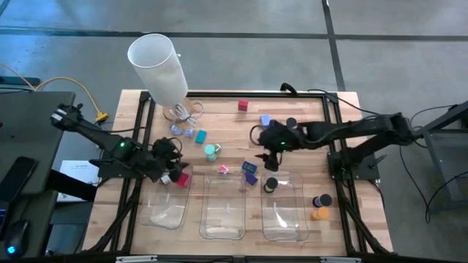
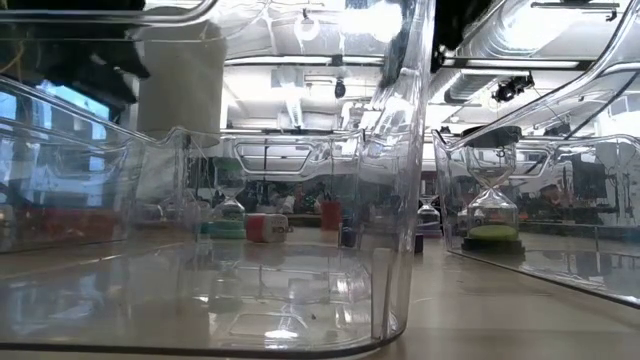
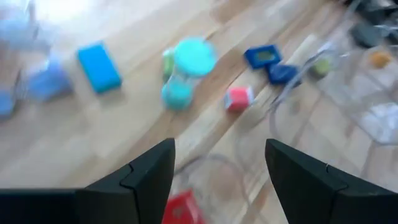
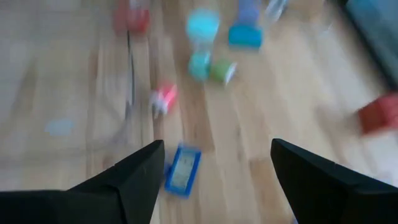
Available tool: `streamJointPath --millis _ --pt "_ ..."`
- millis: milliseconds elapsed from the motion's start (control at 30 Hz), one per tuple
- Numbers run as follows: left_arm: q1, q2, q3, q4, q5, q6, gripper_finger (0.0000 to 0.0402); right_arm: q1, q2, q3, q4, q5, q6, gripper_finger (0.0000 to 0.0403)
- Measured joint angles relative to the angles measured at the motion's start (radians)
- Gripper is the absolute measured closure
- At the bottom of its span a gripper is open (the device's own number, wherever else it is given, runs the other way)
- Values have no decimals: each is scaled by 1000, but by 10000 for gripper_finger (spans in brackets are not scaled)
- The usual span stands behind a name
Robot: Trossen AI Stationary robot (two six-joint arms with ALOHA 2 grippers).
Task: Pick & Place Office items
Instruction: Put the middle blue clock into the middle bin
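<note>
The left end effector (image 1: pixel 170 162) is seen hovering over the surface (image 1: pixel 227 128) just behind the left tray (image 1: pixel 167 212), its fingers (image 3: pixel 152 177) spread wide with nothing between them. A red cube (image 1: pixel 181 176) lies directly beside it, at the tray's far edge. The right end effector (image 1: pixel 272 155) is positioned above the middle of the surface, behind the right tray (image 1: pixel 283 212); its fingers (image 4: pixel 140 174) are also held wide and empty. The office items are scattered over the surface: a blue framed piece (image 4: pixel 182 169), a pink-and-white piece (image 4: pixel 163 98), a teal cap (image 3: pixel 194 57) and a blue block (image 3: pixel 99 66). A black cap (image 2: pixel 494 235) is seen inside the right tray. 2 caps, black (image 1: pixel 322 199) and orange (image 1: pixel 320 214), lie right of the trays. A white cylinder (image 1: pixel 159 69) stands at the back.
</note>
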Motion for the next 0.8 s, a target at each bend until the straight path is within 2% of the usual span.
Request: streamJointPath --millis 133,267,367,567,800 --pt "-22 1 0 92 -70 133 160 -19 106 45 -18 -44 -39 119" --pt "-31 1 0 141 -103 217 160 -26 208 97 -63 -17 -39 119" --pt "-31 1 1 146 -109 238 160 -25 266 118 -86 14 -21 119" --pt "-31 1 0 144 -109 245 160 -25 336 119 -69 12 17 119" --pt "-30 2 0 145 -109 269 160 -19 404 120 -14 -54 9 119"
